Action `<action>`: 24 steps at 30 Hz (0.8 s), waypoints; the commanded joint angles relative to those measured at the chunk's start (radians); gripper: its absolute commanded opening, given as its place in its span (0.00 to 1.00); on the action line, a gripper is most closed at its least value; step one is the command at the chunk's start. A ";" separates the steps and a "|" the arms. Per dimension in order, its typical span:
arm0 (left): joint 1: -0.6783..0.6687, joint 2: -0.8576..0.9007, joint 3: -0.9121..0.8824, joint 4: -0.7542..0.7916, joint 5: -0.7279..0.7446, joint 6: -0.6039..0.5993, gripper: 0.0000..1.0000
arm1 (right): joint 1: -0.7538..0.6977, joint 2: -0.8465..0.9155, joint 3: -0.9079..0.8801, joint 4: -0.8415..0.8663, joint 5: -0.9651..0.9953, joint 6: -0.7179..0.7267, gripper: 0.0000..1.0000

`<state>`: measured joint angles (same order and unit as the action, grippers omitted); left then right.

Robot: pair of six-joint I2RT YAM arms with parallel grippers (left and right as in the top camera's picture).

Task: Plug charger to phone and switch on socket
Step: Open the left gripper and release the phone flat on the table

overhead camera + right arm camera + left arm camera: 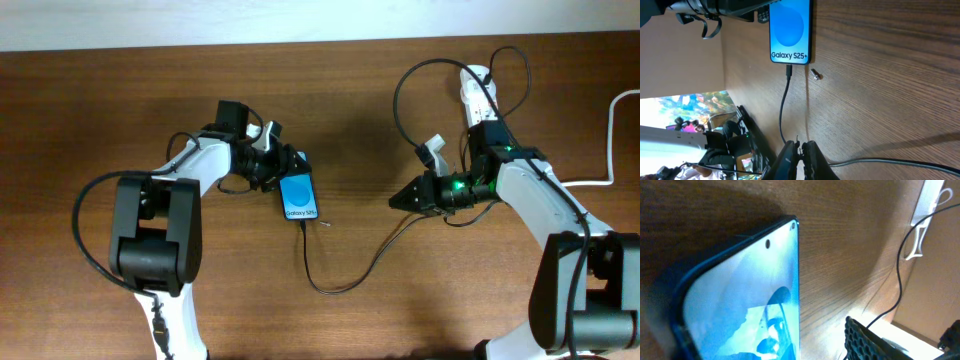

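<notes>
Phone (298,195) lies flat on the wooden table (450,300), left of centre, screen up and lit blue, "Galaxy S25+" text at its near end. Charger (325,288) is plugged in: the right wrist view shows the connector tip seated in the phone's bottom port. From there the thin black cable runs toward the table's near edge, bends, then climbs to the right and passes under the right arm. It then loops up to the socket (478,90) at the far right of the table. Plug end is too small to make out from overhead, same for the switch position. Thick white cord (612,130) runs along the table's right edge, well apart from the phone.

Left gripper (288,165) sits at the phone's far end, touching or just about. Left wrist cam is so close that the blue screen fills much of the view's left half. The jaws stand partway open and don't grip the phone.

Right gripper (397,200) points toward the phone from the right, w/ bare wood between them. Its jaws are pressed together, only a hairline gap in the wrist view. The cable passes right by the fingertips (810,152), but nothing is clearly pinched between them.

Small metal screw-like bit (815,75) lies on the wood just beside the phone's bottom corner, next to the connector.
</notes>
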<state>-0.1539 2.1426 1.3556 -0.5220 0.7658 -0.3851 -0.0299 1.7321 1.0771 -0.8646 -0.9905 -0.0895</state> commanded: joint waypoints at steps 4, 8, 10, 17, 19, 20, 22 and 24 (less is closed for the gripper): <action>0.006 0.045 -0.038 -0.048 -0.229 0.005 0.66 | 0.003 -0.026 0.019 -0.003 0.009 -0.010 0.07; 0.006 0.045 -0.038 -0.068 -0.298 0.005 0.67 | 0.003 -0.026 0.019 -0.003 0.008 -0.010 0.06; 0.006 0.045 -0.038 -0.087 -0.342 -0.011 0.71 | 0.003 -0.026 0.019 -0.003 0.009 -0.010 0.07; 0.006 0.045 -0.038 -0.101 -0.399 -0.041 0.77 | 0.003 -0.026 0.019 -0.003 0.009 -0.010 0.07; 0.006 0.045 -0.038 -0.104 -0.418 -0.058 0.77 | 0.003 -0.026 0.019 -0.003 0.009 -0.010 0.07; 0.006 0.045 -0.038 -0.107 -0.428 -0.072 0.77 | 0.003 -0.026 0.019 -0.003 0.009 -0.010 0.08; 0.006 0.045 -0.038 -0.109 -0.449 -0.104 0.77 | 0.003 -0.026 0.019 -0.003 0.009 -0.010 0.07; 0.006 0.045 -0.038 -0.108 -0.450 -0.139 0.77 | 0.003 -0.026 0.019 -0.003 0.009 -0.010 0.08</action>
<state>-0.1635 2.0979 1.3766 -0.6056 0.5781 -0.4511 -0.0299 1.7321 1.0771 -0.8650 -0.9840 -0.0891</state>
